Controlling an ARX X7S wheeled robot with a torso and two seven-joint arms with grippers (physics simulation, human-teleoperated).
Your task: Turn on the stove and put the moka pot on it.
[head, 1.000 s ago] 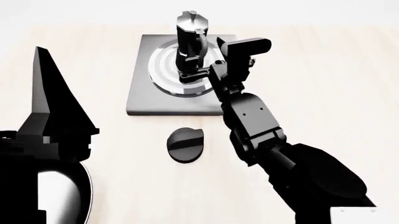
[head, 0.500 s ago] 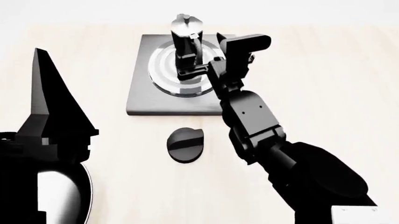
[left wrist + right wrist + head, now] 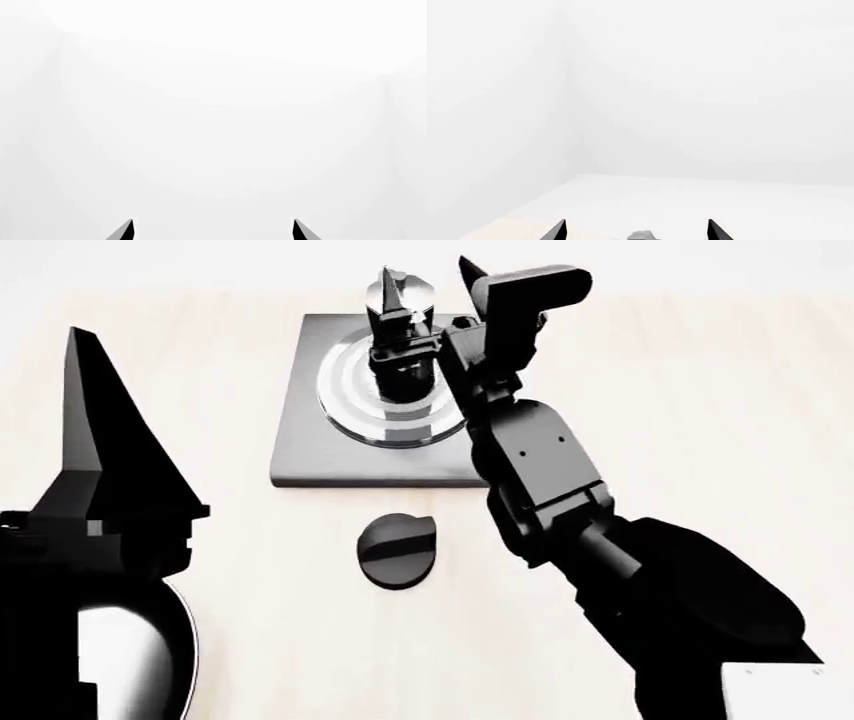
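Two arms in head view. Right gripper (image 3: 400, 352) is open at the top of the small black faceted moka pot with shiny silver top (image 3: 396, 292), which is over the raised ringed round burner of the flat square dark-grey metal stove plate (image 3: 300, 430); contact with burner cannot be told. Small black round knob (image 3: 396, 550) lies just before the plate on the pale wooden table (image 3: 694, 400). Left gripper (image 3: 212, 231): fingertips well apart, holding nothing.

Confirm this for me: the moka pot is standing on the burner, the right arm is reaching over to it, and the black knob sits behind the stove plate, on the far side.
One thing is wrong: the head view shows the black knob in front of the stove plate, on the near side toward the robot, not behind it. The rest holds: the moka pot is on the burner, and the right arm reaches to it.
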